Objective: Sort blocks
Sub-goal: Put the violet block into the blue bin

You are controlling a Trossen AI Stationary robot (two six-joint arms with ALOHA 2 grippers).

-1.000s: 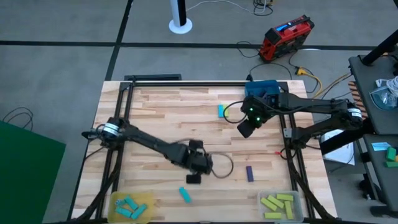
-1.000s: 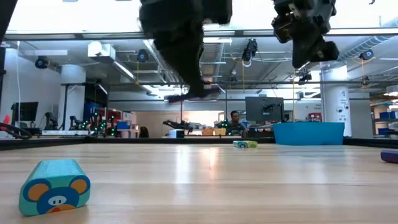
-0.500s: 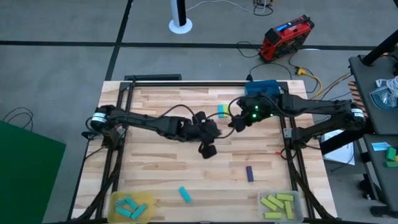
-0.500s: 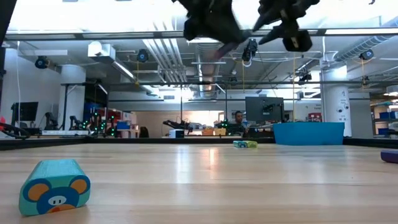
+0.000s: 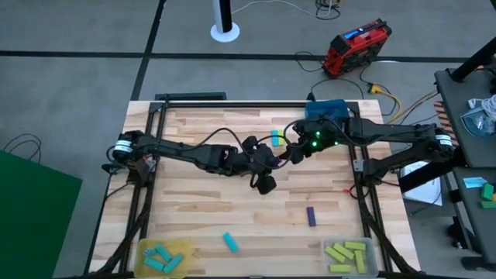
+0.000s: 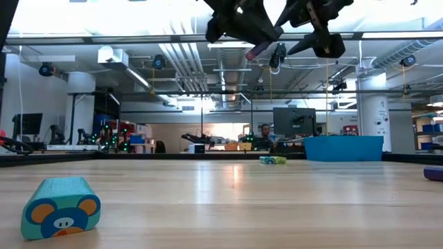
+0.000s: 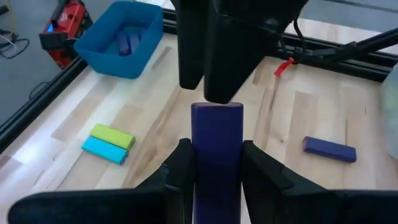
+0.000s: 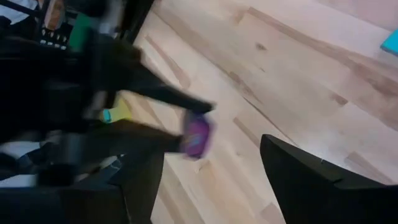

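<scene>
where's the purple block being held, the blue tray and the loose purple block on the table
dark purple block in the left gripper (image 7: 216, 149), left wrist view, its flat top face
blue square tray (image 7: 104, 48), left wrist view, its near wall
loose dark purple block (image 7: 329, 149), left wrist view, its middle

Left arm: dark six-joint arm reaching from the table's left edge across to mid-table, its two-finger left gripper (image 5: 273, 165) raised off the surface, fingers (image 7: 181, 163) clamped on either side of a dark purple flat rectangular block (image 7: 216, 152). Right arm: dark six-joint arm extending in from the right edge, its two-finger right gripper (image 5: 295, 153) raised just beside the left one and pointed toward it, fingers (image 8: 311, 180) apparently spread apart, though the wrist view is blurred.
</scene>
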